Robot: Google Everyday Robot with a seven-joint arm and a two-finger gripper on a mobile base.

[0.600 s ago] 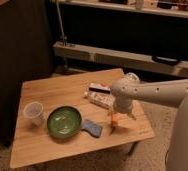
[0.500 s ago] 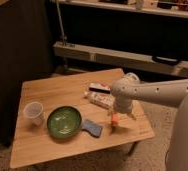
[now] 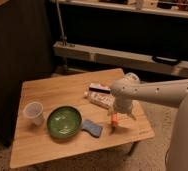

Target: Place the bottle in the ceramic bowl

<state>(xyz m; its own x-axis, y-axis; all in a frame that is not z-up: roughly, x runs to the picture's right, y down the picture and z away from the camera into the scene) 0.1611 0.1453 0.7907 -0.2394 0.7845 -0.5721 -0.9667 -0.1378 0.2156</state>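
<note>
The bottle point(image 3: 100, 100) lies on its side on the wooden table point(image 3: 47, 90), pale with a whitish label, just in front of the striped packet. The green ceramic bowl point(image 3: 64, 121) sits empty at the table's front left of centre. My white arm reaches in from the right, and the gripper point(image 3: 114, 118) points down over the table, just right of and in front of the bottle's right end. A small orange thing point(image 3: 115, 122) shows at the gripper's tip. The arm hides the bottle's right end.
A translucent white cup point(image 3: 34, 112) stands left of the bowl. A blue sponge point(image 3: 92, 128) lies right of the bowl. A flat packet with red and dark stripes point(image 3: 99, 88) lies behind the bottle. A dark cabinet stands to the left and shelving behind.
</note>
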